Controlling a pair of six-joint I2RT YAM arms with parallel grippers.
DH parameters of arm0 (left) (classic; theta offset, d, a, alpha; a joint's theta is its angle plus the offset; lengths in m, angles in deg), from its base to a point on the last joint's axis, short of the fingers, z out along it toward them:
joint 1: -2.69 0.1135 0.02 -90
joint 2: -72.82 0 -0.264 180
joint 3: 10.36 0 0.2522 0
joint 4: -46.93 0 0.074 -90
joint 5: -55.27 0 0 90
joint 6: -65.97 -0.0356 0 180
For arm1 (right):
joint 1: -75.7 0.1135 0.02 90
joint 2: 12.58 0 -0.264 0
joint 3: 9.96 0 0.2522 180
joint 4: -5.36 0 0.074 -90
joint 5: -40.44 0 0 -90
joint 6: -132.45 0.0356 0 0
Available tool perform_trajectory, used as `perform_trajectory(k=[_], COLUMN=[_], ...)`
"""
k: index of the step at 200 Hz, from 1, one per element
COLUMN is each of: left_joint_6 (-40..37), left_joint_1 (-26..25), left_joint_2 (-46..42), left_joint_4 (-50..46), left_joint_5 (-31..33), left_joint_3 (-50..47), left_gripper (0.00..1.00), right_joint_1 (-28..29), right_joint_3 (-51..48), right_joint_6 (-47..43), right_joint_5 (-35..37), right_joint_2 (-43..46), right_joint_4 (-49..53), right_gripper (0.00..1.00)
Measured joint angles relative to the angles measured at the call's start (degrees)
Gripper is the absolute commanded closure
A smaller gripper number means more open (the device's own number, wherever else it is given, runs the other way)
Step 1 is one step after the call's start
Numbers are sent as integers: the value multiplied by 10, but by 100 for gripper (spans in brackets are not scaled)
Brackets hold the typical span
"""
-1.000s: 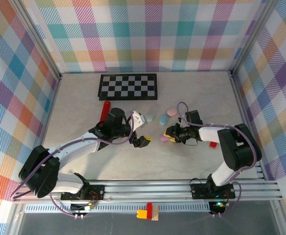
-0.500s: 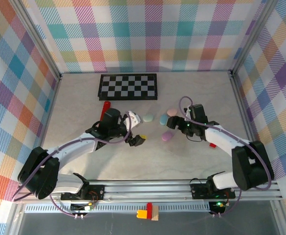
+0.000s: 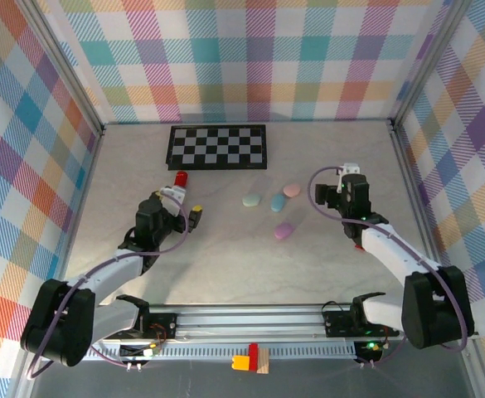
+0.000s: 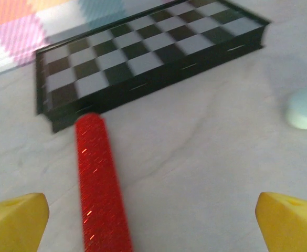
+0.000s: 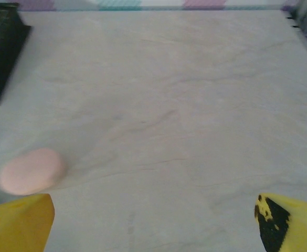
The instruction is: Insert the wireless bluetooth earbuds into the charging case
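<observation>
The near middle of the tabletop point(image 3: 225, 265) lies bare, wide enough for either claw. Further out, between the arms, four pastel earbuds point(image 3: 278, 202) sit in a loose cluster, apart from one another, with the lilac earbud point(image 3: 283, 230) nearest the arm bases. A folded chessboard point(image 3: 217, 147) blocks the far centre. A red cylinder point(image 4: 98, 184) lies just before it, ahead of the left claw point(image 4: 153, 220) and between its spread fingertips. Ahead of the right claw point(image 5: 153, 220), open tabletop reaches the far wall, and the pink earbud point(image 5: 31, 170) sits off to one side.
</observation>
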State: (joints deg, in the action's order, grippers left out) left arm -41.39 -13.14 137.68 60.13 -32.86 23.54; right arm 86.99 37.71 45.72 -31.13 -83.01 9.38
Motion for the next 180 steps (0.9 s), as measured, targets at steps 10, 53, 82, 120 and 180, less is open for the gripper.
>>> perform_trajectory(k=[10, 53, 82, 120, 180], left_joint_6=[8, 47, 75, 114, 144], left_joint_1=[13, 61, 80, 102, 112], left_joint_2=[8, 95, 131, 200, 255], left_joint_4=[17, 115, 128, 193, 212], left_joint_5=[12, 38, 31, 25, 32], left_joint_3=[-14, -32, -17, 4, 30], left_gripper=[0, 0, 0, 0, 0], right_joint_1=[-15, -82, -110, -112, -112], right_joint_3=[-22, -92, -106, -106, -106], right_joint_6=[-9, -9, -8, -10, -12], right_joint_5=[0, -50, -98, -147, -162], right_joint_2=[-16, -97, -153, -172, -172], right_joint_4=[-36, -198, -278, -334, -353], right_gripper=[0, 1, 1, 1, 1])
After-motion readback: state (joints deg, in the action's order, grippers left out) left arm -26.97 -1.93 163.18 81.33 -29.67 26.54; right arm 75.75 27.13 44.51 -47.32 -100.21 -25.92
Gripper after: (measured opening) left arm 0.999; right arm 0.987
